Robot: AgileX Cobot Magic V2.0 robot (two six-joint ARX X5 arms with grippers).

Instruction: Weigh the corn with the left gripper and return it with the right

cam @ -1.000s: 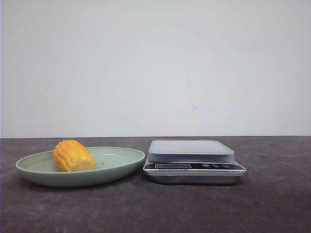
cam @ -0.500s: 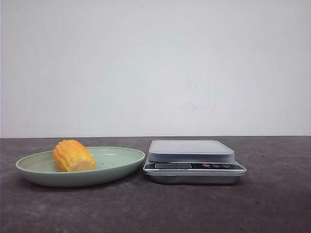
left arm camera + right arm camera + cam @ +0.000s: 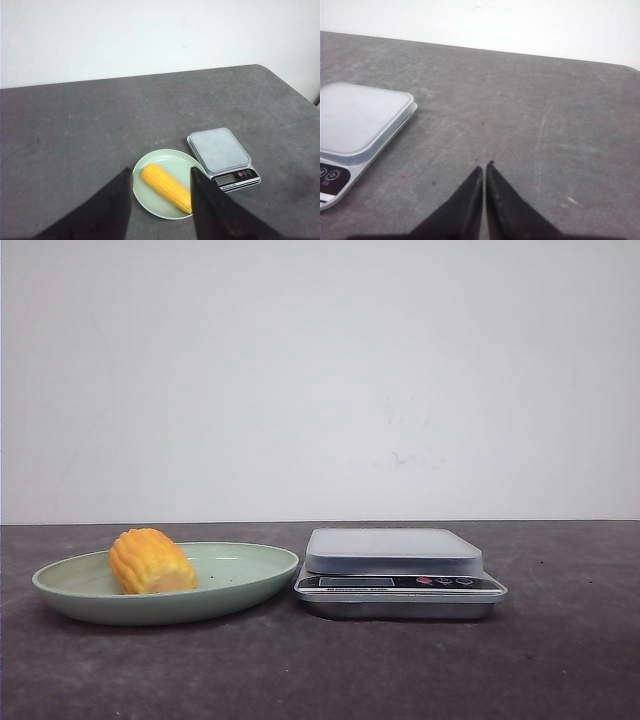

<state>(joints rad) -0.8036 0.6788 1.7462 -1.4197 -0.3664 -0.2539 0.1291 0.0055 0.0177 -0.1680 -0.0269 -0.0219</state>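
The left gripper hangs high above the table, jaws spread and empty. The right gripper is pressed together over bare tabletop beside the scale. The corn lies in the green plate, just left of the scale. Its markings are too small to read.

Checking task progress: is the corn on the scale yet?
No, the corn lies in the green plate beside the scale, whose platform is bare.
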